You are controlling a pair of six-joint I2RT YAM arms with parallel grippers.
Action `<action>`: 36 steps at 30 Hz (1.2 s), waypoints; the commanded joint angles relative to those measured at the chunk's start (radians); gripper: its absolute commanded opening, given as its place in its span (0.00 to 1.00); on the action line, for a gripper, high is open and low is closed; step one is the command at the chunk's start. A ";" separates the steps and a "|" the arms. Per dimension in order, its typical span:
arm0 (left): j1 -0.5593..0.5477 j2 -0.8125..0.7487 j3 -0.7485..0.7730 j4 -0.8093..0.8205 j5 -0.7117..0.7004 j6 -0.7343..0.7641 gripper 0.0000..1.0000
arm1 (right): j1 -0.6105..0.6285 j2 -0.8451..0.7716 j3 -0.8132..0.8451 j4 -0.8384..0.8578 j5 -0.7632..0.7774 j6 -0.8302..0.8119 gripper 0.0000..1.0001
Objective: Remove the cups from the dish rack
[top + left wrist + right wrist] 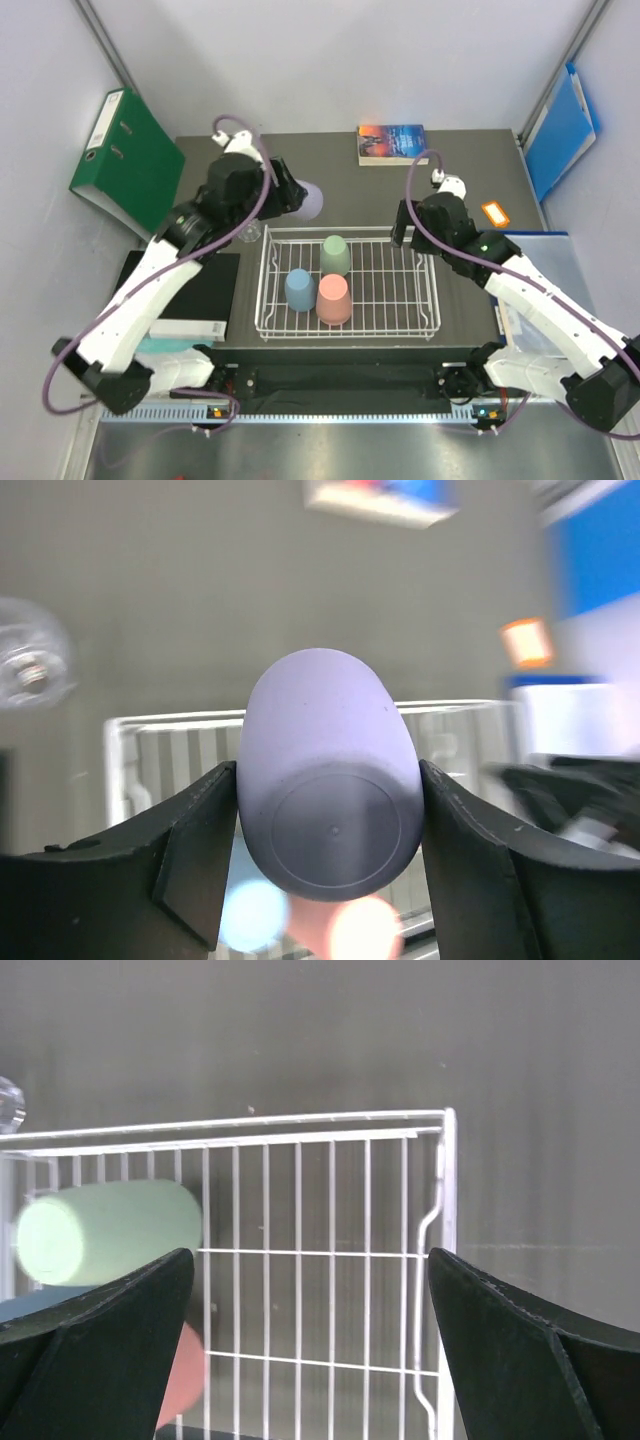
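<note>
Matte lavender cup (pixel 325 740), smooth and rounded, sits clamped in left claw (pixel 328 815); right claw (pixel 310 1270) gapes apart.

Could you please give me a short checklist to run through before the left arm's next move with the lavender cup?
1. Grip: ok. Both left fingers press the sides of the lavender cup.
2. Cup clear of the rack: ok. In the top view it is past the far left corner.
3. Landing spot on the table: cannot tell. The cup hides the surface under it.
4. Nearby obstacle: not ok. A glass cup stands close on the left.
5. Right fingers: ok, open and empty.
6. Rack emptied: not ok. The green cup, blue cup and pink cup sit in it.
</note>
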 commanded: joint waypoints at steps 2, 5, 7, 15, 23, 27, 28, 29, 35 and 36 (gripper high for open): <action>0.032 -0.141 -0.150 0.330 0.325 -0.128 0.00 | 0.009 -0.108 -0.022 0.217 -0.118 0.048 1.00; 0.067 -0.179 -0.296 0.587 0.506 -0.269 0.00 | 0.004 -0.170 -0.037 0.313 -0.253 0.042 0.99; 0.095 -0.182 -0.423 0.876 0.675 -0.378 0.00 | 0.004 -0.205 -0.045 0.372 -0.296 0.059 0.97; 0.132 -0.075 -0.608 1.410 0.843 -0.765 0.00 | 0.001 -0.287 -0.069 0.487 -0.451 0.111 0.77; 0.118 -0.033 -0.591 1.472 0.876 -0.797 0.00 | 0.002 -0.259 -0.096 0.533 -0.528 0.140 0.66; 0.102 -0.026 -0.585 1.447 0.903 -0.787 0.00 | 0.002 -0.228 -0.083 0.577 -0.546 0.142 0.66; 0.098 -0.023 -0.589 1.447 0.906 -0.785 0.00 | 0.004 -0.218 -0.077 0.593 -0.552 0.143 0.66; 0.093 -0.023 -0.594 1.450 0.901 -0.790 0.00 | 0.004 -0.199 -0.073 0.602 -0.565 0.143 0.66; 0.066 -0.007 -0.597 1.424 0.906 -0.768 0.00 | 0.018 -0.121 -0.045 0.669 -0.614 0.152 0.60; 0.061 -0.004 -0.598 1.424 0.906 -0.770 0.00 | 0.021 -0.115 -0.045 0.674 -0.617 0.152 0.55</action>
